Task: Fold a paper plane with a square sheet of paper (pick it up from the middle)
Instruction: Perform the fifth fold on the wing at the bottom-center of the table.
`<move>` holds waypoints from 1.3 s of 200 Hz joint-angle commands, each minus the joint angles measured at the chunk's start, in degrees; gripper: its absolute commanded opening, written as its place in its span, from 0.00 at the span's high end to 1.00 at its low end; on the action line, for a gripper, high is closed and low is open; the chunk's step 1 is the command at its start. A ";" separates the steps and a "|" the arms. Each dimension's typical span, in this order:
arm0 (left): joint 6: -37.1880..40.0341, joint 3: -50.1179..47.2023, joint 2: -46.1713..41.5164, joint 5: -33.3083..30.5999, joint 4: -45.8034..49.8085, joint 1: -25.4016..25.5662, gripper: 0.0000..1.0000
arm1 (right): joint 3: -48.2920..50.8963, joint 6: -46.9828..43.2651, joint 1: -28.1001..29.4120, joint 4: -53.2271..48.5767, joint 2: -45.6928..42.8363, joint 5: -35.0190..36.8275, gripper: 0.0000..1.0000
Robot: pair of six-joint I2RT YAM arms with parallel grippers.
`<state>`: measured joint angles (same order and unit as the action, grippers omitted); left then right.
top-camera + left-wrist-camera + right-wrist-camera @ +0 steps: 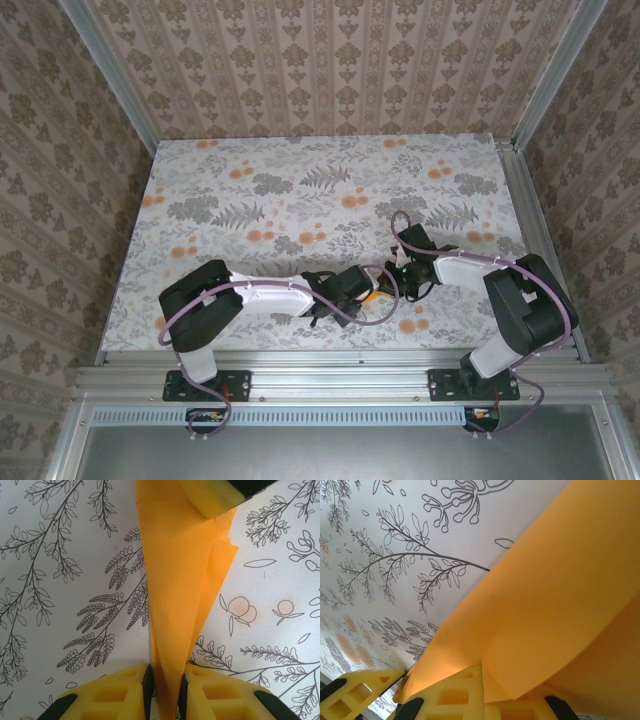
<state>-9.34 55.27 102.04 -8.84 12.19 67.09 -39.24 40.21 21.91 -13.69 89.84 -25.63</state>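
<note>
Over the near middle of the flower-printed grey table cover (300, 170), the narrow creased dart of bright orange paper (185, 580) stretches between the left gripper (164, 690), about to clamp its tip, and the right gripper (410, 690), apparently pinched shut on its wide end, so uneven pulling could tear it.

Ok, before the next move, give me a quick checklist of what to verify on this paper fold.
1. Left tool shut on the narrow end of the folded orange paper: not yet.
2. Right tool shut on the paper's wider end: ok.
3. Layer edges flush: not ok, a corner juts out at the side near the right tool.
4. Paper free of tears: ok, as far as it shows.
5. Paper lifted clear of the floral tablecloth: cannot tell.
</note>
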 commanded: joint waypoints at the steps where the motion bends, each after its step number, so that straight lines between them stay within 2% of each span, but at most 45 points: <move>1: 1.17 -2.75 4.92 0.49 0.07 -0.77 0.76 | 1.36 -0.83 0.06 -2.20 1.51 3.77 1.00; 33: 1.08 -3.25 4.83 0.23 0.16 -0.99 0.77 | 1.60 -1.66 -0.03 -3.47 0.44 4.20 1.00; 207: 1.68 -3.38 5.74 0.84 -0.06 -1.35 0.78 | 5.08 1.27 -0.73 -0.41 -5.76 -3.22 1.00; 260: 1.62 -3.38 6.24 1.16 -0.30 -1.34 0.78 | 6.14 0.76 -0.73 -1.40 -6.26 -2.74 1.00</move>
<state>-9.13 54.78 102.02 -8.84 11.22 67.05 -34.48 40.84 21.47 -12.93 85.03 -27.70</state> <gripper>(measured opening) 0.216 0.068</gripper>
